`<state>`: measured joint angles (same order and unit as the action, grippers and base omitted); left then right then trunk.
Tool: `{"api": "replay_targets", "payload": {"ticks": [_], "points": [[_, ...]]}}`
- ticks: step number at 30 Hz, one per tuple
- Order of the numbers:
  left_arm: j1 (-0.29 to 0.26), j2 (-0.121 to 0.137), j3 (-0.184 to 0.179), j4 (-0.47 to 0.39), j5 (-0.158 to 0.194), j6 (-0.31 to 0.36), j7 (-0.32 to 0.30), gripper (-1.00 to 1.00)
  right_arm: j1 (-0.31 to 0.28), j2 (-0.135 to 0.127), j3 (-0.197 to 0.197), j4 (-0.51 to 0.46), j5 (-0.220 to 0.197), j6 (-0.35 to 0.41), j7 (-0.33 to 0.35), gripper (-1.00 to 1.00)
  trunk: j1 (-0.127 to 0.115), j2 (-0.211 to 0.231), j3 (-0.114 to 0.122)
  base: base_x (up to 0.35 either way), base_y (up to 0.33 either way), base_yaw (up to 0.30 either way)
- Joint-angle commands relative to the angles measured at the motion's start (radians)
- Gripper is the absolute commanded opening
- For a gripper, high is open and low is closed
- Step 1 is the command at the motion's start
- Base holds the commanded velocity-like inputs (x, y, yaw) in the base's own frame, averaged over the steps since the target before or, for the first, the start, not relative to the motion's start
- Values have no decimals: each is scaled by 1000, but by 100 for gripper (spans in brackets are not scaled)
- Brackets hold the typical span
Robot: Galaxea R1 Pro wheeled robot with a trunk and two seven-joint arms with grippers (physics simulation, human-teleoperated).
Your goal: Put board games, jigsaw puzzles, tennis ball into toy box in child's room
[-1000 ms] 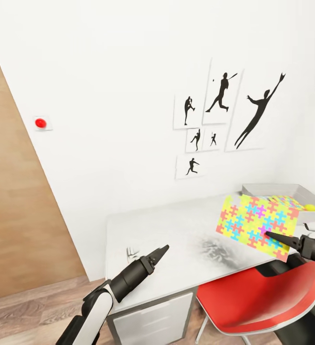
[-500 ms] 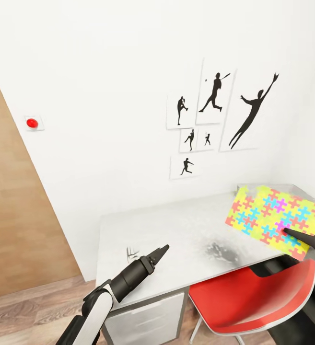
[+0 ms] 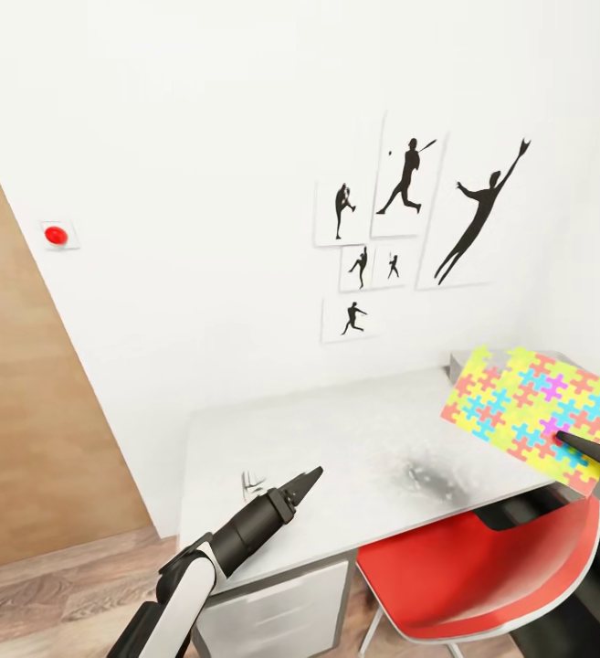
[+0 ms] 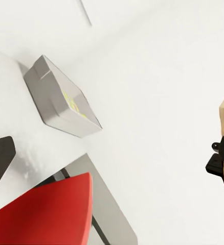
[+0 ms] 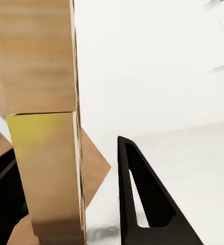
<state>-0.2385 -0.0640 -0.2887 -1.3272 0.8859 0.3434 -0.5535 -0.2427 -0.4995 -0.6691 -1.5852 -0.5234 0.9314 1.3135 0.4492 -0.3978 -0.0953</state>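
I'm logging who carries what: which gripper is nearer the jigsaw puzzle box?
Right. The right gripper holds the jigsaw puzzle box by its right edge; the left gripper hovers over the table, well apart.

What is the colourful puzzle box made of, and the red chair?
The jigsaw puzzle box looks like printed cardboard: thin, flat, matte, with plain brown-tan sides in the right wrist view. The red chair seems to be moulded plastic: one smooth curved shell with a soft sheen. These are rendered pictures, so both are guesses.

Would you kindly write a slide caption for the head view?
Right gripper carries a colourful jigsaw puzzle box above the table; left gripper hovers empty.
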Motion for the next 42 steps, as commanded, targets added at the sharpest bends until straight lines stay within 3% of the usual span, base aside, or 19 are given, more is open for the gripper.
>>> {"api": "replay_targets", "payload": {"ticks": [1,15,30,42], "points": [[-1,0,0,0,10,9,0,100,-1,1,-1,1,-4,8,3,-100,1,-2,-2,103,-139,0],[-1,1,0,-1,10,8,0,100,0,17,-5,1,-4,-62,7,-100,1,-2,-3,154,-204,0],[-1,0,0,0,10,7,-1,100,0,24,-5,-1,-4,-73,11,-100,1,-2,-3,219,-193,0],[-1,0,-1,0,10,-6,-2,100,0,25,-4,-1,-4,-73,10,-100,1,-2,-3,64,-52,0]]}}
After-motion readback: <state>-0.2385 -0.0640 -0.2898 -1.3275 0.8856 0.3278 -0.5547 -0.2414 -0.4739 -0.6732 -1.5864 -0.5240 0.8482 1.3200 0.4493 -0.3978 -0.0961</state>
